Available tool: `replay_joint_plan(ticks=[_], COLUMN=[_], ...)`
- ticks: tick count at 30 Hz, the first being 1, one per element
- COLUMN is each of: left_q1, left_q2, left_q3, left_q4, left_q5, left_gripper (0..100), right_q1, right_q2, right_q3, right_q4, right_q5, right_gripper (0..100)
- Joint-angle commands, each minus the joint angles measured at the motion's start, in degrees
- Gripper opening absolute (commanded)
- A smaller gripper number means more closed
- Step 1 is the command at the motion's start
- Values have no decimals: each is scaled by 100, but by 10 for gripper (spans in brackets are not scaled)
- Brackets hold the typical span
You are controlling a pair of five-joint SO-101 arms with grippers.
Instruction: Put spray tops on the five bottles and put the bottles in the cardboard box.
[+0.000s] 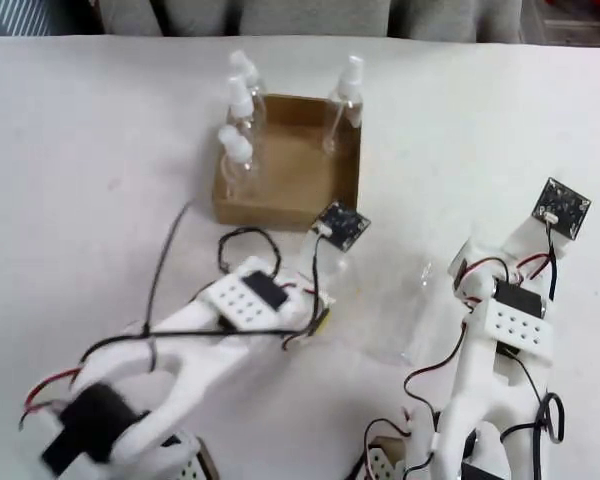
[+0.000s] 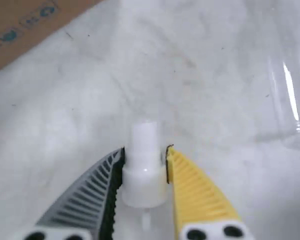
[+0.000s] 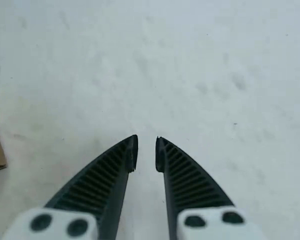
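Cardboard box (image 1: 270, 213): on the far side of the table (image 1: 80, 150) from both arms, open side up.
Capped bottles (image 1: 236, 155): four, upright in the box. Three stand along one side wall, one by the opposite far corner.
Fifth bottle (image 1: 414, 322): clear, no top, on the table between the two arms, outside the box. I can't tell whether it stands or lies, so its long axis is unconfirmed.
Left gripper (image 2: 145, 150): jaws pinching the spray top (image 2: 144, 172), just short of the box's front wall.
Right gripper (image 3: 146, 142): jaws nearly together with a slim gap, nothing between them, bare table underneath.
Spray top: collar between the fingertips, long axis running along the fingers, nozzle end pointing away from the wrist.
Key relation: the fifth bottle sits off the yellow finger's side of the left jaws, toward the right arm and not in line with the top. I judge the right arm is nearer the bottle body. I'd have it steady the bottle while the left carries the top across to the neck.
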Motion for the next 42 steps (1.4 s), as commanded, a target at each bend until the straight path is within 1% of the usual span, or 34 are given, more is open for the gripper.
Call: replay_joint_plan(ticks=[1, 7, 11, 15, 22, 28, 31, 36, 42], left_q1=[-75, -84, -101, -286, -356, -356, -356, -365, -365], left_q2=[-927, -1437, -1437, -1437, -1437, -1464, -1464, -1455, -1437], left_q3=[229, 501, 642, 695, 686, 695, 695, 703, 703], left_q4=[-149, -158, -510, -677, -677, -677, -677, -677, -677], left_q5=[-255, -255, -255, -246, -246, -246, -264, -290, -290], left_gripper=[20, 21, 21, 21, 21, 21, 21, 21, 21], right_q1=[-40, -356, -462, -523, -892, -963, -1051, -2000, -2088], right_q2=[-207, -567, -1042, -1358, -1376, -1367, -1367, -1367, -1367], right_q3=[-105, -396, -369, -343, 53, 88, 88, 105, 299], right_q4=[277, 1376, 1798, 2088, 1807, 1833, 1851, 1965, 1675], right_q5=[62, 62, 70, 519, 580, 527, 519, 519, 510], right_gripper=[42, 42, 43, 43, 46, 175, 176, 180, 181])
